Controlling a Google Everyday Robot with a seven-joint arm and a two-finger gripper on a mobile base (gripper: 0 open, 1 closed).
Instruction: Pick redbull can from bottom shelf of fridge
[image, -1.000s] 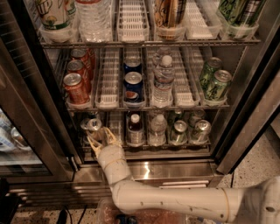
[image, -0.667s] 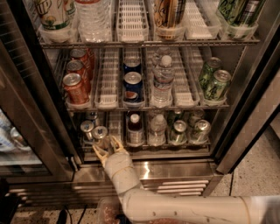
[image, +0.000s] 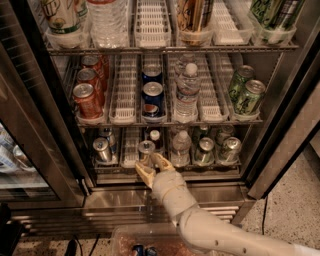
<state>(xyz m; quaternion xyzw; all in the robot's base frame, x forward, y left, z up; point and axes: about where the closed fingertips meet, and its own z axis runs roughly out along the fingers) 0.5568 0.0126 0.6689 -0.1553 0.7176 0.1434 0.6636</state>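
The fridge (image: 280, 150) stands open in front of me. Its bottom shelf (image: 165, 176) carries white lane trays. My gripper (image: 150, 164) reaches in at the shelf's front, left of centre. Its tan fingers (image: 144, 174) are closed around the lower part of a slim silver redbull can (image: 146, 148), whose shiny top shows just above them. The can's body is mostly hidden by the fingers. Two more slim silver cans (image: 102, 149) stand in the far left lane of the same shelf.
On the bottom shelf stand a dark bottle with a white cap (image: 155, 136), a water bottle (image: 181, 148) and green-tinted cans (image: 205, 151). The rack above holds red cola cans (image: 86, 100), blue cans (image: 152, 95), a water bottle and green cans. The door frame (image: 45, 125) is at the left.
My gripper has moved right from the far left lane toward the middle of the bottom shelf. A slim silver can has moved with it, between the fingers.
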